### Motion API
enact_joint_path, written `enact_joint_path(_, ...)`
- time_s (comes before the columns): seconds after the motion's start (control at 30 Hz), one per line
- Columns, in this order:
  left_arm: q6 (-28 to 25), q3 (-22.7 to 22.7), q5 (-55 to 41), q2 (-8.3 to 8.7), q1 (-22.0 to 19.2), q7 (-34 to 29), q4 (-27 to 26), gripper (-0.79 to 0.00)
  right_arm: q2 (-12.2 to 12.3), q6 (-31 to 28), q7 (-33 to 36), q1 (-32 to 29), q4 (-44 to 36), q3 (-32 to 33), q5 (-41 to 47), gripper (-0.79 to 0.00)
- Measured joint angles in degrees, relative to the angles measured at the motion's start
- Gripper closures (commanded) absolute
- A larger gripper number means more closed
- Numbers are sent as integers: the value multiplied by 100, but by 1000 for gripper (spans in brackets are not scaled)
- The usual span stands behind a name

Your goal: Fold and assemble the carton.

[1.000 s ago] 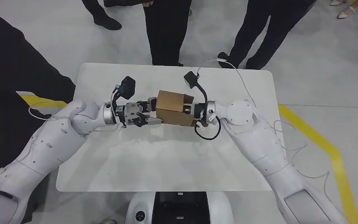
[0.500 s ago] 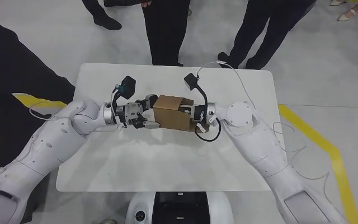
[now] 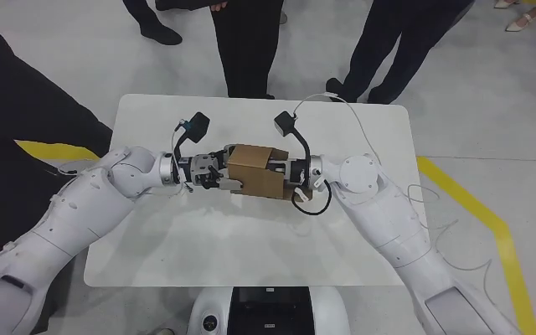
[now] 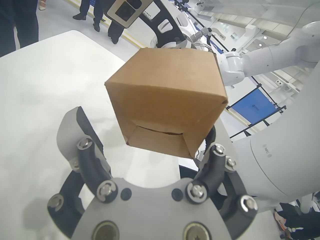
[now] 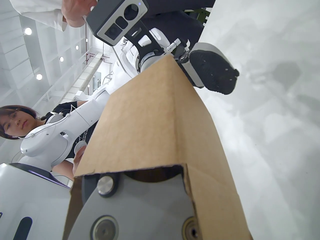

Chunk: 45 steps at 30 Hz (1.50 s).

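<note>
A brown carton [image 3: 258,170] hangs above the middle of the white table [image 3: 251,243], between my two arms. Its closed end with tucked flaps [image 4: 160,138] faces my left gripper [image 4: 147,136], which is open, one finger [image 4: 82,131] on each side of that end. In the top view the left gripper [image 3: 219,170] meets the carton's left end. The carton's open end [image 5: 150,168] sits over my right gripper's base [image 5: 140,201], hiding what lies inside. In the right wrist view, the left gripper's black pad [image 5: 212,73] rests by the carton's far corner.
Several people stand past the table's far edge [image 3: 251,50], one holding something in a hand [image 5: 75,3]. A loose white cable [image 3: 360,117] trails from the right arm across the far right of the table. Bare tabletop lies toward the near edge [image 3: 251,260].
The carton has tilted and dropped slightly toward the near side. The left gripper has opened wider at its left end, and the flap that stood up at the right end no longer shows.
</note>
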Motion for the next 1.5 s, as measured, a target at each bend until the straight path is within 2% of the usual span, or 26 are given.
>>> enact_joint_path(0.3,0,16,-502,-124,-148,-738,82,-782,3,-28,88,23,6,4,51,0)
enact_joint_path(0.33,0,2,-527,-134,-145,-773,87,-659,6,-29,102,24,7,10,59,0)
enact_joint_path(0.4,0,-36,-574,-154,-128,-840,87,-563,10,-30,133,28,10,18,64,0)
enact_joint_path(0.7,0,-236,-743,-226,5,-1084,58,-523,10,-31,175,75,29,12,77,0)
enact_joint_path(0.93,0,-391,-938,-286,109,-1260,101,-536,7,-52,163,102,73,2,75,0)
enact_joint_path(0.97,0,-422,-981,-297,127,-1289,113,-533,7,-53,157,107,87,2,75,-15)
enact_joint_path(1.07,0,-506,-1107,-322,177,-1361,149,-508,6,-54,133,117,120,7,79,-172)
enact_joint_path(1.13,0,-568,-1163,-335,206,-1398,181,-508,7,-54,123,123,142,15,80,-237)
enact_joint_path(1.33,0,-840,-1182,-373,337,-1407,296,-486,23,-39,45,123,200,95,66,-314)
enact_joint_path(1.5,0,-1072,-1101,-398,493,-1370,370,-453,42,-36,-6,101,176,165,48,-317)
